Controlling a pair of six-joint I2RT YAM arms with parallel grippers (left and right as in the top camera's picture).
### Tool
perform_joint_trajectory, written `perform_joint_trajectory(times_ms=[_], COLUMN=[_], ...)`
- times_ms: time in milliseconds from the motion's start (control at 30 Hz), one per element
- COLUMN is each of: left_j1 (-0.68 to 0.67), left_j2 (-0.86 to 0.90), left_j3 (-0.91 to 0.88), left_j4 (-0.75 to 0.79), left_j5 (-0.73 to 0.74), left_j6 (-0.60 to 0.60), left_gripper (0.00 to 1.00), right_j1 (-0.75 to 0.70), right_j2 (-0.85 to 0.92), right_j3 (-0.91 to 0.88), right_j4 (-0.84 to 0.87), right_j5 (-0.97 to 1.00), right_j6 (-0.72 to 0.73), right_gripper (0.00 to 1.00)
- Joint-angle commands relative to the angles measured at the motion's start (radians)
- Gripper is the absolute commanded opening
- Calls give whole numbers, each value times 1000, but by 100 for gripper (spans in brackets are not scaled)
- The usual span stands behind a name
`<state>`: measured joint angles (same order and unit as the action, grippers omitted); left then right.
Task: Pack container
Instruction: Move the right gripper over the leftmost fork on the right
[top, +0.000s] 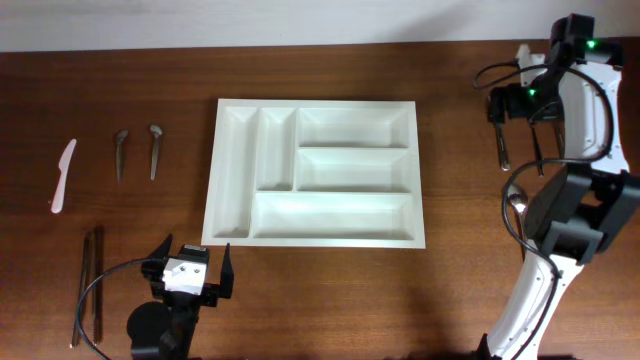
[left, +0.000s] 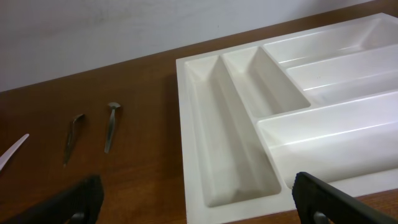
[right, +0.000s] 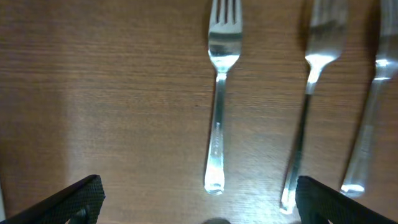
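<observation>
Two grippers, both spread wide and holding nothing. My left gripper (top: 197, 255) is held above the table with the tray (top: 335, 215) just ahead and slightly to its right, and the tray's near corner shows between its fingers in the wrist view. My right gripper (right: 199, 208) hangs over the table well off the tray's far side, with a fork (right: 217, 124) straight ahead between its fingers and a second fork (right: 308, 118) just beside that, toward its right finger.

A centre fork (right: 219, 112) is laid on the wooden table (right: 112, 93), tines toward 12 o'clock. A second fork (right: 305, 106) is laid parallel toward 2 o'clock. A third utensil (right: 367, 124) is cut off at 3 o'clock. The right gripper (right: 202, 208) is spread wide, its tips at 7 and 5 o'clock.
</observation>
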<state>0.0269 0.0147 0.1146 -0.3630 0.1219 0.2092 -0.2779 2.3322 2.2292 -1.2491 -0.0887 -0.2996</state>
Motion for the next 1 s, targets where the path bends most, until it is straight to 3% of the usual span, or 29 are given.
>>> perform_joint_trajectory(times_ms=[0,967], left_j1=[5,5], left_j2=[-8,-8], left_j3=[-4,-4], left_j4=[-1,-1], left_j5=[-7,-7], left_j6=[13,13], left_gripper=[99,99], right_j1=[15,29], right_j2=[64,200], right_j3=[19,19], right_j4=[15,147], right_j5=[-35,-5], right_j6=[-3,-27], right_gripper=[99,99])
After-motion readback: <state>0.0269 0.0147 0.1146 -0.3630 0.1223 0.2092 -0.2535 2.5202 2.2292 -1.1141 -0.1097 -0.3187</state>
